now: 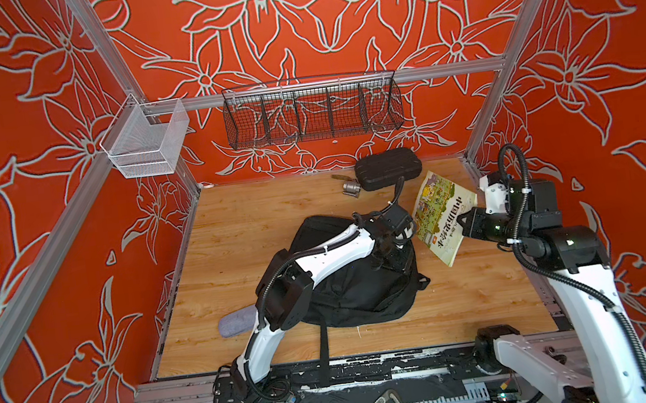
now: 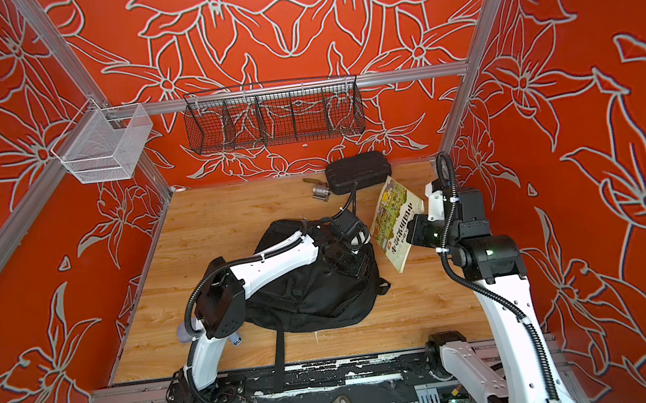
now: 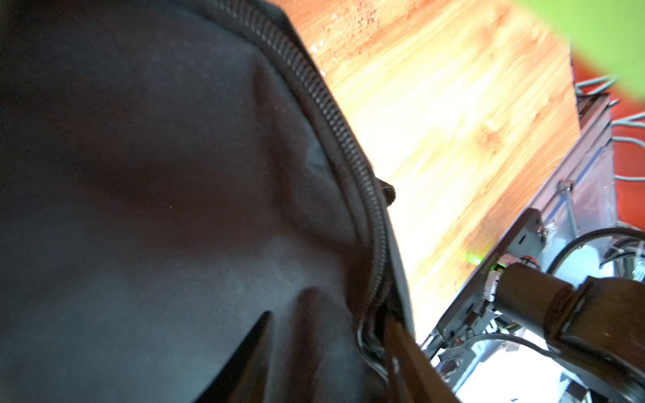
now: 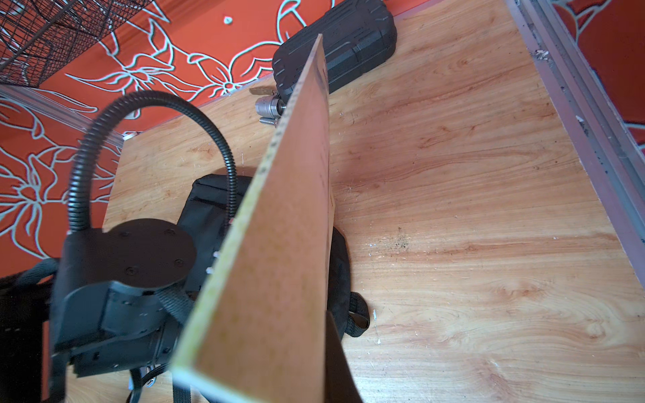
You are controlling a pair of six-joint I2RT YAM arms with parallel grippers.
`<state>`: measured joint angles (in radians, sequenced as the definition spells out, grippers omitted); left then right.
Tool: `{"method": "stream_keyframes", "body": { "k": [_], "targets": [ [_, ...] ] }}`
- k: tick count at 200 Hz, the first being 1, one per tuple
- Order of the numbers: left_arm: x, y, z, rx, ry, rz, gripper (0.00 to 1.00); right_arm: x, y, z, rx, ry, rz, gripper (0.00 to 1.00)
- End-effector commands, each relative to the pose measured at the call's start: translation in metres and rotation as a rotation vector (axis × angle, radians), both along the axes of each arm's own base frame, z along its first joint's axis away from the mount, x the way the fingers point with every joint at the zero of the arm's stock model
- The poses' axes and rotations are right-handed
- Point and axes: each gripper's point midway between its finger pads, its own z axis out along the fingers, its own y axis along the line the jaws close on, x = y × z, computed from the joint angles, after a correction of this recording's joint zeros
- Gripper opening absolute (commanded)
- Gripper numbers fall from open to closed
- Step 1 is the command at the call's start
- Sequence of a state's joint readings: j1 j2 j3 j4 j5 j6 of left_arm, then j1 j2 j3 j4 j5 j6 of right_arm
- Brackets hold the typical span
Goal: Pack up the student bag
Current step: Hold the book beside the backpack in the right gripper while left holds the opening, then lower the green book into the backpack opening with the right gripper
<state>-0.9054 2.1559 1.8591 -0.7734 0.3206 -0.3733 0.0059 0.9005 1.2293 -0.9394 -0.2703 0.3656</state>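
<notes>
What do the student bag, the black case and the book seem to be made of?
Student bag: soft matte black fabric, probably; it creases and sags.
Black case: seemingly hard ribbed plastic, keeping its moulded shape.
Book: paper with a glossy printed cover, thin at the edge.

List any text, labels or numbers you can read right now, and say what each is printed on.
Book held by the right gripper: large dark Chinese characters on a pale band of the cover, too blurred to read with certainty; a small orange mark and smaller print near the lower corner, unreadable.
Student bag: no readable label showing.
Black hard case: no text visible.
Nothing else carries readable text.
</notes>
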Motion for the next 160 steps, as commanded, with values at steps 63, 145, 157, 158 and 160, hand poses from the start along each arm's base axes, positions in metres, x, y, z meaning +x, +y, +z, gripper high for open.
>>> {"method": "stream_keyframes", "body": {
  "k": [63, 145, 157, 158, 160],
  "targets": [
    [0.012, -0.007, -0.018, 0.062, 0.008, 0.044, 0.10, -0.007, 0.007, 0.002, 0.033, -0.006, 0.031, 0.00],
    [0.051, 0.072, 0.037, 0.041, -0.081, 0.147, 0.00, -0.010, 0.023, -0.003, 0.103, 0.081, 0.109, 0.00],
    [0.051, 0.071, 0.040, 0.034, -0.080, 0.146, 0.00, -0.010, 0.026, -0.009, 0.115, 0.101, 0.120, 0.00],
    [0.051, 0.071, 0.040, 0.034, -0.079, 0.146, 0.00, -0.010, 0.026, -0.009, 0.118, 0.102, 0.122, 0.00],
    [0.051, 0.071, 0.040, 0.033, -0.080, 0.147, 0.00, -0.010, 0.028, -0.010, 0.124, 0.103, 0.129, 0.00]
  ]
}}
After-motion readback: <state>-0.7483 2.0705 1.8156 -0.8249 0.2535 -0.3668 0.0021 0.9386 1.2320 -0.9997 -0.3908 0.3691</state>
